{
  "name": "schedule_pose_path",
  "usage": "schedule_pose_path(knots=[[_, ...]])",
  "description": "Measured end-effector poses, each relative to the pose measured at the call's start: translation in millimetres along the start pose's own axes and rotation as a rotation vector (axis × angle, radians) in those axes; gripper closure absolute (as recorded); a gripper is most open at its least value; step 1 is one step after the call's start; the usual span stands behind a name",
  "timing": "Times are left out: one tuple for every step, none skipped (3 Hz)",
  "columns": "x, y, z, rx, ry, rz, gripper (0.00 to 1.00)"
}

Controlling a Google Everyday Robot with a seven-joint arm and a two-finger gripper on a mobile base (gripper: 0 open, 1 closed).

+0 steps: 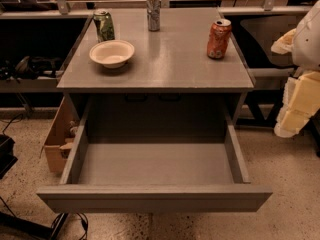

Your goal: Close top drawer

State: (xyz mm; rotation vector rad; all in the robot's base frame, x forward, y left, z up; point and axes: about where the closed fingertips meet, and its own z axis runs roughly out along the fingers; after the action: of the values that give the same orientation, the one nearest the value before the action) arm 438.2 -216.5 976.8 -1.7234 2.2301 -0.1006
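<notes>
Facing the top drawer [155, 196], which stands pulled out below the tabletop's [165, 64] front edge and holds nothing, we judge the push not yet begun.
Our gripper [296, 101] hangs beyond the right edge, and it is parted; next it must meet the front panel squarely. The white bowl [112, 52] near the left edge looks empty.

A lab-like workspace: speckled floor [290, 184], loose cables [70, 224], metal-framed benches [35, 15], cardboard box [56, 134]; claw [295, 109] at the right edge
</notes>
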Motion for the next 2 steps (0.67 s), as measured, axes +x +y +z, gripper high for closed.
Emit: schedule_pose_path(knots=[[0,0,0,0.000,0.000,0.000,0.00],[7,19,11,0.005,0.016,0.013,0.00]])
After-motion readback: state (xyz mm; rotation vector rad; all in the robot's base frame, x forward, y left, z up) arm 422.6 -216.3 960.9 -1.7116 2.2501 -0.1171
